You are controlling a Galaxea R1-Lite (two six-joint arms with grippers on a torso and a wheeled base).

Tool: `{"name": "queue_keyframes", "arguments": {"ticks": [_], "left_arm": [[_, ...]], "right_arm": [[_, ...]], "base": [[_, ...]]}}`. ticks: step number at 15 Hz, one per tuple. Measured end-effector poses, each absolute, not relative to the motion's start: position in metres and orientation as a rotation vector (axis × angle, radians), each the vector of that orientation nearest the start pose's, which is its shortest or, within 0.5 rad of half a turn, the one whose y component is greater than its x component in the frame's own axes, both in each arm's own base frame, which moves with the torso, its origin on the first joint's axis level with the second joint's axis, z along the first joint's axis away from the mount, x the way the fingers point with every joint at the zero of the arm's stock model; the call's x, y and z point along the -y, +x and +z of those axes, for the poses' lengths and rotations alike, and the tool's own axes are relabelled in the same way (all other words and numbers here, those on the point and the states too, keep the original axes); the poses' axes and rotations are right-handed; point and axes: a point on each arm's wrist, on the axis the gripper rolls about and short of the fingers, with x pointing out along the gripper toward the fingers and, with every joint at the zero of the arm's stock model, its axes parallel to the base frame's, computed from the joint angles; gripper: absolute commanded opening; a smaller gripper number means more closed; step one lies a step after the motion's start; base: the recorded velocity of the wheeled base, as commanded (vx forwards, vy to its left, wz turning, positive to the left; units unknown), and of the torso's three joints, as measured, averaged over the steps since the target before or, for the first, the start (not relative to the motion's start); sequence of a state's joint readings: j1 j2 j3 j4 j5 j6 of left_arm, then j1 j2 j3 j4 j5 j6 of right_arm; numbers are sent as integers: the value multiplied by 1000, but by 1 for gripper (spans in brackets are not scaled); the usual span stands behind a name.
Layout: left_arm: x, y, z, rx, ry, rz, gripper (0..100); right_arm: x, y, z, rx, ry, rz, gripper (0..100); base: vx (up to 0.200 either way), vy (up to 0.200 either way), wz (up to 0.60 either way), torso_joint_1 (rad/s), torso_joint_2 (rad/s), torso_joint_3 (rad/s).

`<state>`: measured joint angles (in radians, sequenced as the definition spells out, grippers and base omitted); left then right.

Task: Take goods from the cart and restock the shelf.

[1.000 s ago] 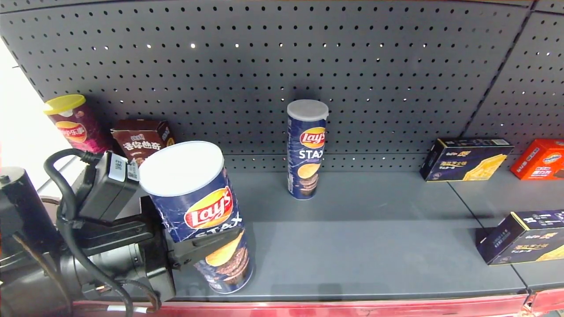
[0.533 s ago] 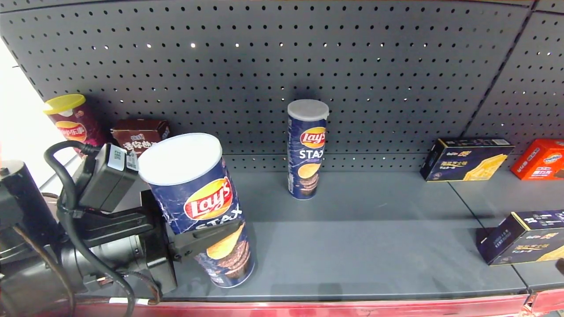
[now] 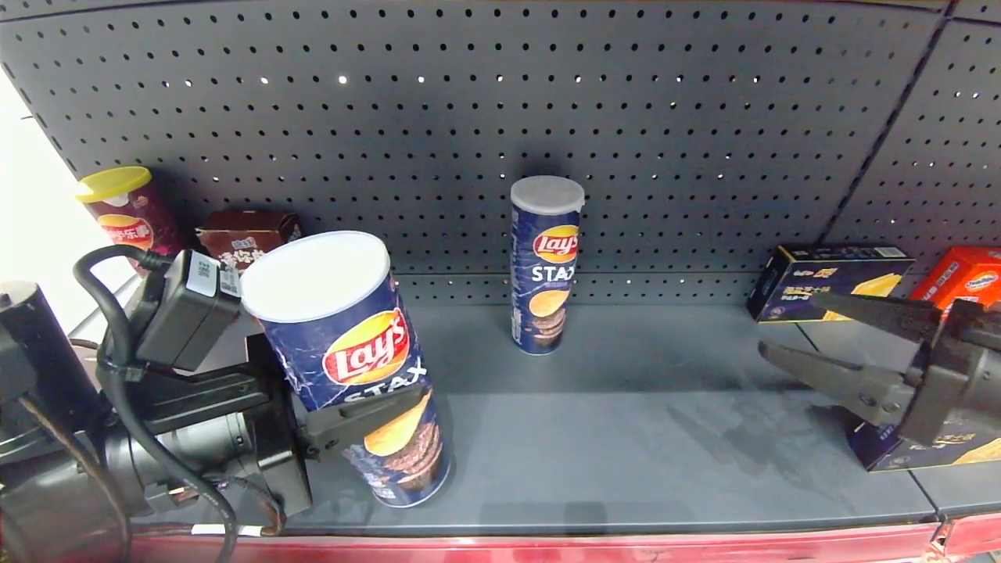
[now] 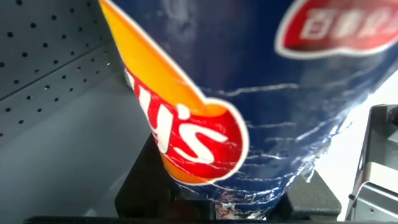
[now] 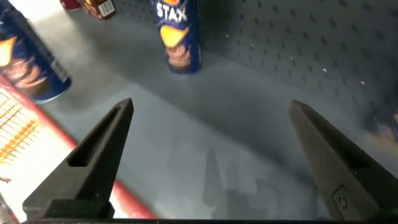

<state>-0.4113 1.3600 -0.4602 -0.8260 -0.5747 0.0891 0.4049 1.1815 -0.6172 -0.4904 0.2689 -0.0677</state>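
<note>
- A grey shelf [image 3: 626, 438] with a pegboard [image 3: 469, 117] behind it and a red strip [image 3: 547, 543] along its front edge.
- The left gripper [image 3: 367, 418] pinches a blue can [image 3: 344, 328] low on its body. One finger crosses the front of the can and the other is hidden behind it.
- The can leans, with its white lid tipped toward the gripper's wrist and its base by the shelf's front edge. Whether the base touches the shelf cannot be told.
- In the left wrist view the can [image 4: 249, 93] is cut off at both ends.
- Beyond the left gripper, toward the pegboard, stands a maroon can [image 3: 125, 211] with a yellow lid. A brown box [image 3: 250, 234] sits just beside it. The wrist camera covers the lower part of both.
- A second blue can [image 3: 546, 266] stands upright by the pegboard, well apart from both grippers and between them.
- The right gripper [image 3: 799, 323] hangs over the shelf with its fingers spread wide and nothing between them.
- Behind its upper finger lies a dark box [image 3: 798, 289], and past that an orange box [image 3: 958, 277], cut off at the edge.
- Under its wrist another dark box [image 3: 938, 450] is mostly hidden.
- The right wrist view looks between the spread fingers [image 5: 99, 155] at both blue cans.
</note>
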Motion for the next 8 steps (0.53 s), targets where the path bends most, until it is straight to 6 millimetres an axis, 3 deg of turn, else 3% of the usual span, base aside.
{"name": "queue_keyframes", "arguments": {"ticks": [3,8], "left_arm": [[92,181,194,-40,74,-985,0],[91,180,194,-46,64,-986,0]], "right_arm": [[-93,199,253,-21,-115,731,100],[-113,257,242,57,-205,994,100]], "base": [[0,0,0,0,0,0],[0,0,0,0,0,0]]}}
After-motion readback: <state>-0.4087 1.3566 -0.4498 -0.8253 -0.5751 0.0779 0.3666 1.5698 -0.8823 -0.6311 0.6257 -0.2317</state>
